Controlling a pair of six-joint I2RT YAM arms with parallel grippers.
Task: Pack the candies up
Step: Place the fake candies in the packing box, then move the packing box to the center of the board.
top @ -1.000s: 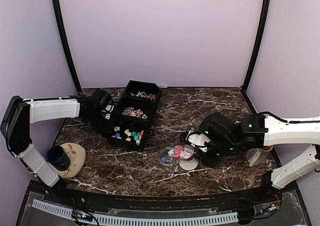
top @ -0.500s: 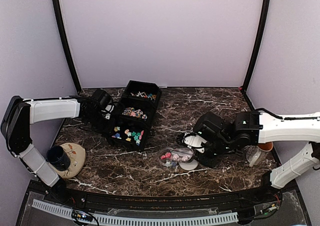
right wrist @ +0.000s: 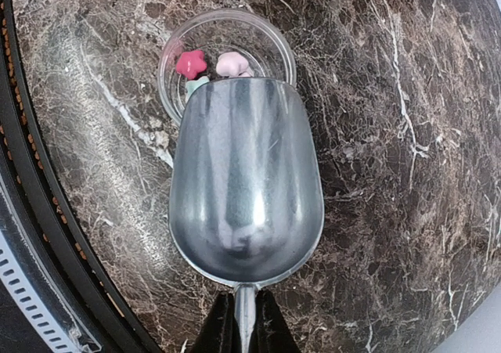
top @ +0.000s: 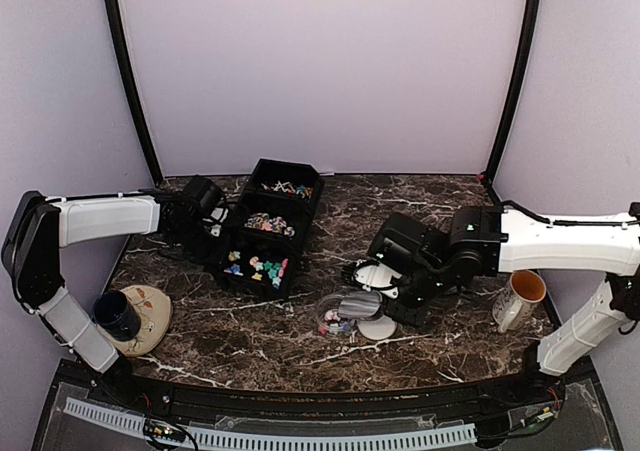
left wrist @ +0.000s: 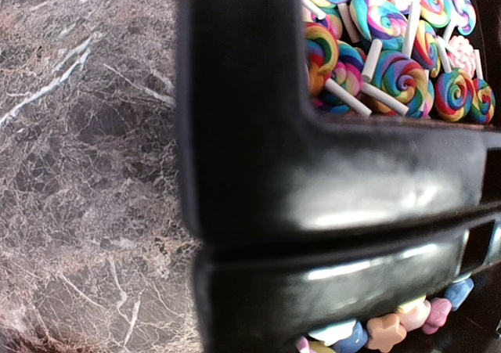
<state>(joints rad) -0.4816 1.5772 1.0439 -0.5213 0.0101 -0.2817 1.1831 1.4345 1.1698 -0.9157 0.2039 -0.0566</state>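
The candies lie in a black three-part tray (top: 300,216): star pieces (top: 258,267) in the near part, swirled lollipops (left wrist: 391,55) in the middle, small wrapped ones (top: 285,188) at the far end. My left gripper (top: 213,225) is shut on the tray's left wall; its fingers are hidden in the wrist view. My right gripper (right wrist: 244,322) is shut on the handle of a metal scoop (right wrist: 243,189). The empty scoop hangs over a clear round container (right wrist: 278,44) that holds a pink star (right wrist: 190,63) and a pale pink piece (right wrist: 232,63). From above, scoop (top: 358,304) covers about half of the container (top: 330,319).
A white lid (top: 377,328) lies just right of the container. A mug (top: 520,296) stands at the right, in front of my right forearm. At the near left a dark cup (top: 116,313) rests on a beige plate (top: 152,316). The table's front rail (right wrist: 31,212) runs close by.
My right arm has tilted the scoop over the clear container. The coloured candies seen in the scoop a second ago are no longer in it. The left arm has not moved.
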